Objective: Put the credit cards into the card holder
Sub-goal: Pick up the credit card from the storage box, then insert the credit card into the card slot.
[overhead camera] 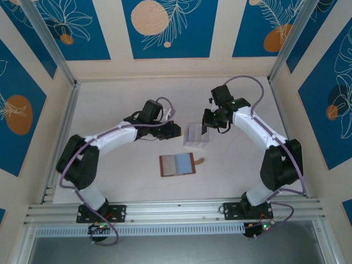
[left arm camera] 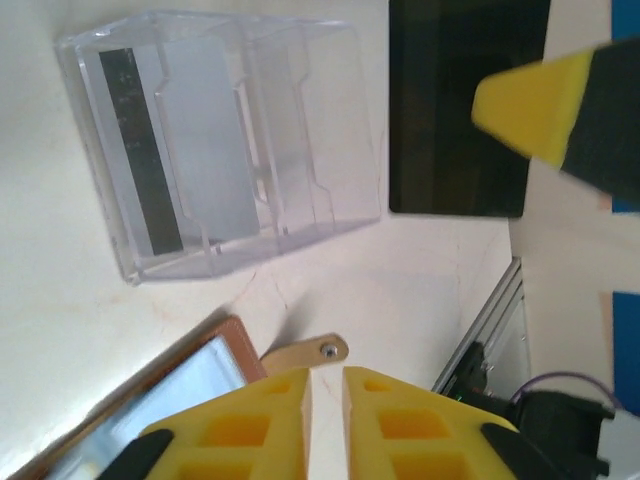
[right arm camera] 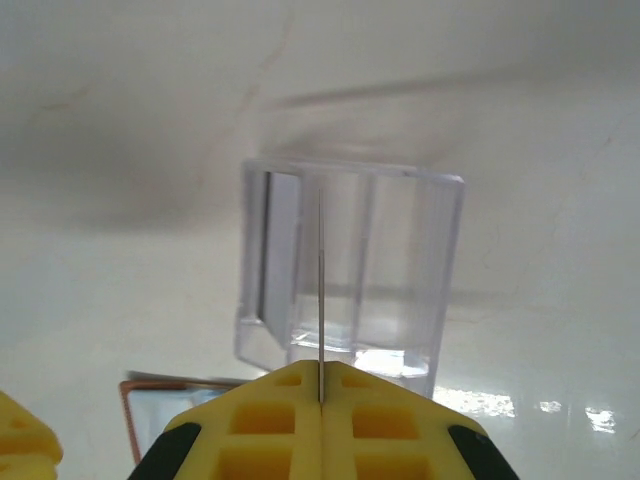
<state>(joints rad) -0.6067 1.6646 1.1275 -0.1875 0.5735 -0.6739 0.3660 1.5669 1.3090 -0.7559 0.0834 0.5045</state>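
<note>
The card holder (overhead camera: pixel 177 164) lies open on the table, brown outside and pale inside, its snap tab (overhead camera: pixel 201 161) pointing right. My right gripper (overhead camera: pixel 207 124) is shut on a black credit card (overhead camera: pixel 203 130) over the clear tray. That black card (left arm camera: pixel 455 110) hangs flat-on in the left wrist view, and shows edge-on (right arm camera: pixel 320 290) between my right gripper (right arm camera: pixel 321 385). A grey credit card (left arm camera: pixel 195 150) stands in the tray. My left gripper (left arm camera: pixel 327 385) hovers just left of the clear tray, jaws a narrow gap apart with nothing between them.
The clear plastic tray (overhead camera: pixel 197 135) stands just beyond the holder, between both grippers; its slotted walls (right arm camera: pixel 400 270) rise right in front of the right fingers. Aluminium rails (overhead camera: pixel 165 210) border the near edge, and walls close in the sides.
</note>
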